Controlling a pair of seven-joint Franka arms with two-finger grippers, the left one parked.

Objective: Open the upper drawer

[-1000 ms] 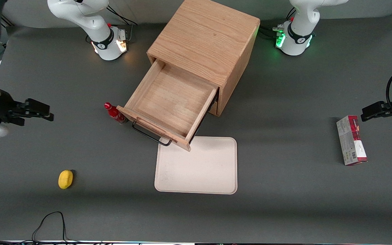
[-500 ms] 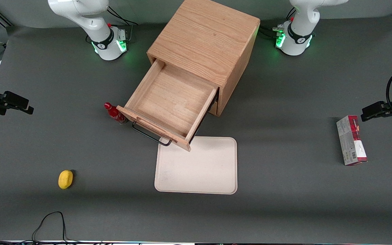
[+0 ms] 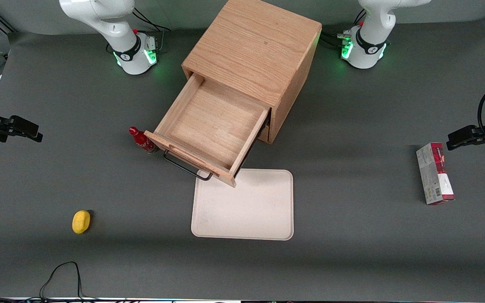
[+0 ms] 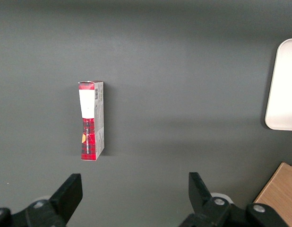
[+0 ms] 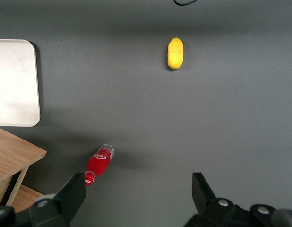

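Note:
The upper drawer (image 3: pixel 215 126) of the light oak cabinet (image 3: pixel 253 46) stands pulled far out, its inside bare, and its front overhangs a corner of the tray. Its dark wire handle (image 3: pixel 185 167) faces the front camera. My right gripper (image 3: pixel 35 132) hovers well away from the drawer, toward the working arm's end of the table, open and holding nothing. The right wrist view shows the open gripper (image 5: pixel 136 198) above bare mat, with a corner of the drawer (image 5: pixel 16 156) at the frame's edge.
A small red bottle (image 3: pixel 142 141) lies beside the drawer front, also caught by the wrist camera as the bottle (image 5: pixel 99 164). A yellow lemon (image 3: pixel 81 221) lies nearer the front camera. A cream tray (image 3: pixel 246 210) lies in front of the drawer. A red-and-white carton (image 3: pixel 435 173) lies toward the parked arm's end.
My gripper has drawn back from the drawer toward the working arm's end of the table, then held still. The working arm's base light went from orange to green. The drawer has not moved.

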